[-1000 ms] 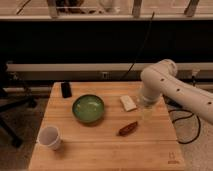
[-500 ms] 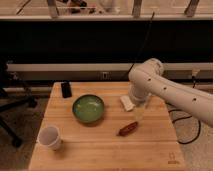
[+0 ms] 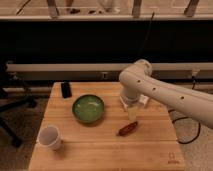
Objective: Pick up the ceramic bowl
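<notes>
The ceramic bowl (image 3: 88,108) is round, shallow and glossy green, and sits upright on the left-centre of the wooden table (image 3: 100,150). My white arm reaches in from the right with its elbow above the table's back edge. The gripper (image 3: 132,115) hangs down from it, open and holding nothing. It is to the right of the bowl, about a bowl's width from the rim, high above the table near a brown snack (image 3: 127,129). The bowl is fully in sight and nothing touches it.
A white cup (image 3: 50,137) stands at the front left of the table. At the back left lies a black object (image 3: 66,89). A white packet (image 3: 143,100) shows partly behind my arm. A chair base (image 3: 12,107) is on the floor at left.
My arm has swung left across the table, bringing the gripper from the right part of the table closer to the bowl. The objects have not moved.
</notes>
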You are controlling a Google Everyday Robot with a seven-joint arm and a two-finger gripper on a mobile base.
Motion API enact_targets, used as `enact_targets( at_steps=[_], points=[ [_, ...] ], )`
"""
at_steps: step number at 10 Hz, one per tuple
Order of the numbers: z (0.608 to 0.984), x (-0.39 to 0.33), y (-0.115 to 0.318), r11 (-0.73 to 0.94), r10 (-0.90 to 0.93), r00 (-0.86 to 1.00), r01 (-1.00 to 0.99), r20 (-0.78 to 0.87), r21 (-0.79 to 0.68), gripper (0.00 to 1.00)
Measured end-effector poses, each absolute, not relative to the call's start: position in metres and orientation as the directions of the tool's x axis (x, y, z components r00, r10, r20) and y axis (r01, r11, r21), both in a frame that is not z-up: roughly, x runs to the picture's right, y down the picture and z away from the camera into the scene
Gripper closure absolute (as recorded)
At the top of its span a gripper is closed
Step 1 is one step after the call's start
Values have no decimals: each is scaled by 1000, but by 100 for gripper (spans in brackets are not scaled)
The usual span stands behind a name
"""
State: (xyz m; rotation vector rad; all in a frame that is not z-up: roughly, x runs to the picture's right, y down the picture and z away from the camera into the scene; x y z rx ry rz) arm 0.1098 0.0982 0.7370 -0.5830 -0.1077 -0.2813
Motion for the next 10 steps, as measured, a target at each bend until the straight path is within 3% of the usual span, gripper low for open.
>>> enact_targets(
  at_steps=[10],
  points=[
    [764, 78, 103, 763, -351, 901, 432, 254, -481, 20]
  ],
)
